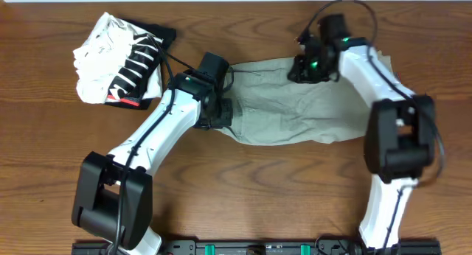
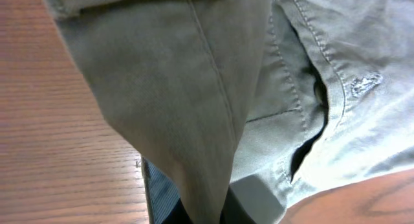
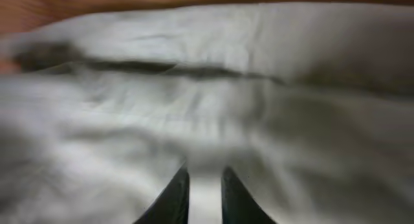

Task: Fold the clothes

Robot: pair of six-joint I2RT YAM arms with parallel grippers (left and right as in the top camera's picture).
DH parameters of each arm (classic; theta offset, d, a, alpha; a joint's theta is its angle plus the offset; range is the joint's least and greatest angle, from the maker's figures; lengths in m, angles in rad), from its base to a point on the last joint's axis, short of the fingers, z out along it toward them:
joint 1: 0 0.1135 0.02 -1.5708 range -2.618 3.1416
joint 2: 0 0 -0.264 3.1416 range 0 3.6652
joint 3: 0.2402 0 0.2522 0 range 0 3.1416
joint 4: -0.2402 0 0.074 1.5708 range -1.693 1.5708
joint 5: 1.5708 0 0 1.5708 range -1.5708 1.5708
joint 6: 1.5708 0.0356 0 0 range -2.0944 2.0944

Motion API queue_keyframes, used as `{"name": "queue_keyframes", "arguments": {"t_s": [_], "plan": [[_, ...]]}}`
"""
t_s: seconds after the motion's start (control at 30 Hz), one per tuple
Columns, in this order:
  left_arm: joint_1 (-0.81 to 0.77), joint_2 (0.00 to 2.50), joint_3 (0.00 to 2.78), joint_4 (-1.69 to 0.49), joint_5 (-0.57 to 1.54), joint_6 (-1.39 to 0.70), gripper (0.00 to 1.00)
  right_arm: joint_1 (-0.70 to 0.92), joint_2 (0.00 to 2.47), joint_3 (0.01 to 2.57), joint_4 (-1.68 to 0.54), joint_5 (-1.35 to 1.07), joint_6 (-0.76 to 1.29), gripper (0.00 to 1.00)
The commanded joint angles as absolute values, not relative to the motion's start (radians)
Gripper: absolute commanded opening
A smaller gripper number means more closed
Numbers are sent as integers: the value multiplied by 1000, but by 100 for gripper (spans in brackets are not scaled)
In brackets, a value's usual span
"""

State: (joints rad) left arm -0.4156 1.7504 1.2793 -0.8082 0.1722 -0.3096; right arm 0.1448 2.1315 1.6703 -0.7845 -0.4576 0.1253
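Overhead: the shorts (image 1: 295, 100) are seen spread flat and crumpled on the table (image 1: 44, 152), lying between the two tools. The left gripper (image 1: 221, 111) is set on the cloth edge nearest its own arm, and the right gripper (image 1: 306, 67) is moving fast above the cloth. A folded striped garment (image 1: 122, 67) lies well apart, outboard of the left gripper. Left wrist: the jaws are clenched, and a fold of khaki cloth (image 2: 181, 88) is draped straight over them and runs down between the dark fingers, so a grasp on the shorts is judged likely. A long seam is seen above the fingers, with the fly slit (image 2: 315, 114) and pale inner fabric off to one side. Right wrist: the view is blurred. The fingers (image 3: 176, 197) stand nearly together with a thin strip of pale cloth between them, but they are still closing, and no pinch on the shorts is made yet. Ahead of them the cloth is rumpled, with a dark crease running across it. Risks: only the top layer may be caught by either pinch, so the shorts would open rather than fold. A shallow right-hand bite may slip under tension. Unequal lifting would skew the fold line.
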Motion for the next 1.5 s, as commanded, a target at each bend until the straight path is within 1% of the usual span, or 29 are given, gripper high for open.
{"name": "queue_keyframes", "arguments": {"t_s": [0.0, 0.07, 0.2, 0.3, 0.47, 0.63, 0.87, 1.0, 1.07, 1.2, 1.37, 1.47], "plan": [[-416, 1743, 1275, -815, 133, -300, 6, 120, 1944, 1716, -894, -443, 126, 8], [-416, 1743, 1274, -814, 133, -300, 6, 119, 1892, 1715, -1008, -394, 126, 2], [-416, 1743, 1275, -811, 133, -300, 6, 132, 1849, 1709, -1189, -309, 126, 1], [-416, 1743, 1275, -806, 128, -300, 6, 153, 1851, 1674, -1239, -290, 118, 2], [-416, 1743, 1275, -807, 118, -300, 6, 190, 1851, 1529, -1212, -258, 120, 1], [-416, 1743, 1275, -805, 118, -300, 6, 200, 1851, 1359, -1110, -258, 145, 1], [-416, 1743, 1275, -803, 118, -300, 6, 200, 1851, 1114, -861, -258, 161, 1], [-416, 1743, 1275, -804, 94, -300, 6, 200, 1851, 1010, -699, -258, 164, 2], [-416, 1743, 1275, -804, 84, -300, 6, 200, 1851, 980, -653, -258, 184, 2], [-416, 1723, 1279, -804, 50, -299, 6, 199, 1845, 1002, -675, -314, 197, 1], [-416, 1639, 1289, -807, -49, -299, 6, 199, 1785, 1121, -807, -332, 176, 1], [-416, 1582, 1289, -818, -131, -259, 6, 186, 1734, 1195, -881, -327, 167, 1]]}}
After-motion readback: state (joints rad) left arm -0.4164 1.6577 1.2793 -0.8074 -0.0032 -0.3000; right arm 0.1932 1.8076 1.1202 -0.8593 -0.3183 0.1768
